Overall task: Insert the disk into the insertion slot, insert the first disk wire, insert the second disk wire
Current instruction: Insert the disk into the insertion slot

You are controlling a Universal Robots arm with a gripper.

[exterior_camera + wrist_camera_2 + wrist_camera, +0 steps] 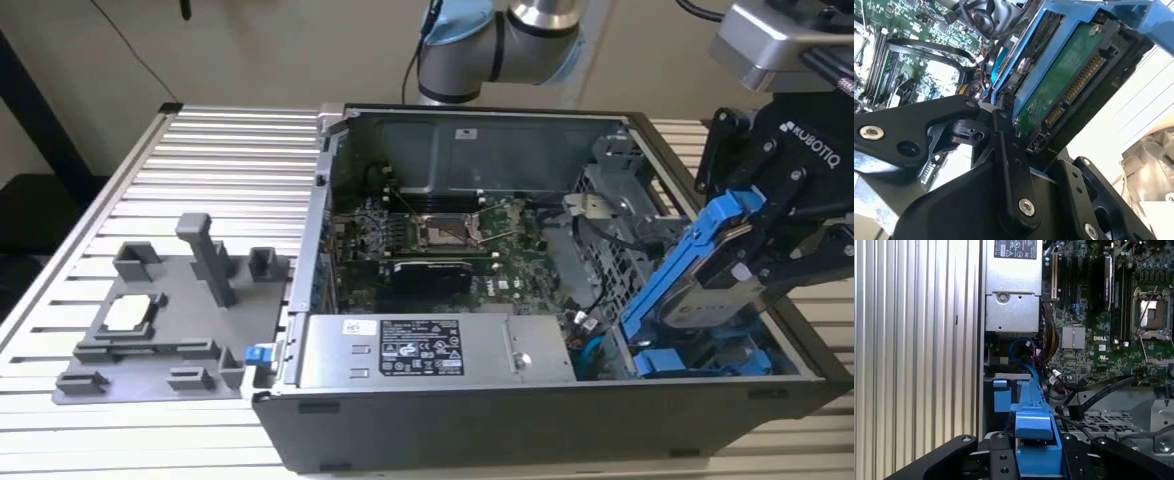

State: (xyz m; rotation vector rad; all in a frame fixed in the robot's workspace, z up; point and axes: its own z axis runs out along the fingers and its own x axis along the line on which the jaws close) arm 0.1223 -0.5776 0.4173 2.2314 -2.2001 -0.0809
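In the exterior view my gripper [750, 262] hangs over the open computer case [534, 420], near its front corner on the exterior view's right. It is shut on the disk [697, 296], a silver drive in a bright blue carrier frame. The disk is tilted steeply, and its lower end reaches down into the drive bay slot [643, 345] beside the power supply. The second wrist view shows the disk's green circuit board and connector [1070, 76] between the black fingers [1004, 145]. The blue carrier [1035, 432] also appears in the first wrist view, pointing at the bay. A blue wire [1021, 347] curls near the bay.
The silver power supply [414, 350] lies along the case front and the motherboard [441, 240] sits behind it. Black cables [1094, 390] cross beside the bay. Another blue carrier [674, 362] sits low in the bay. A grey fixture plate [160, 320] rests on the slatted table [214, 160].
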